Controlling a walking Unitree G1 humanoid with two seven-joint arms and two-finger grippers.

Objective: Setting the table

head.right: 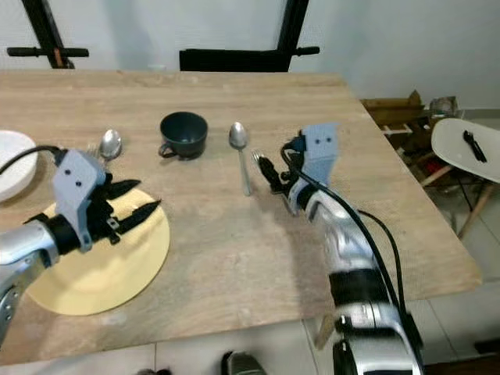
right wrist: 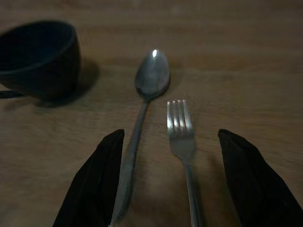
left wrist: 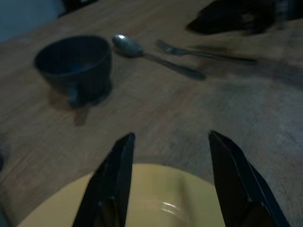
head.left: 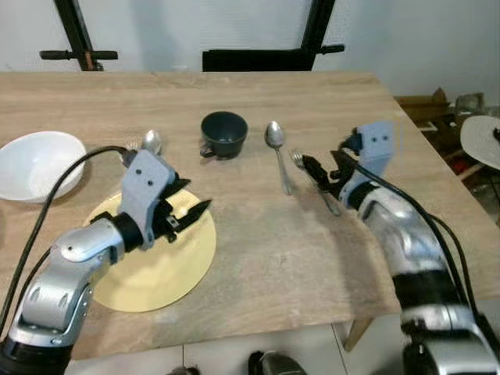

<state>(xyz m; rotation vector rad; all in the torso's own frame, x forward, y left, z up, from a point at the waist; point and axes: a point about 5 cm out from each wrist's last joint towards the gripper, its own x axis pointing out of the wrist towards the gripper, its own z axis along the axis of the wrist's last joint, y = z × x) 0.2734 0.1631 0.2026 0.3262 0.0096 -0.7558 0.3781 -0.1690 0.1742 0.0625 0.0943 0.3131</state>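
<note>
The wooden table (head.left: 258,258) holds a yellow plate (head.left: 164,269) at the near left, a white bowl (head.left: 35,164) at the far left and a dark cup (head.left: 224,133) further back. The step in hand seems to be picking up the fork (right wrist: 180,127). The right gripper (right wrist: 177,182) hovers over its handle, fingers spread, the fork lying between them and a spoon (head.left: 276,148) just left of it. Next it must lower and close. The left gripper (left wrist: 173,179) waits open above the plate's far edge.
</note>
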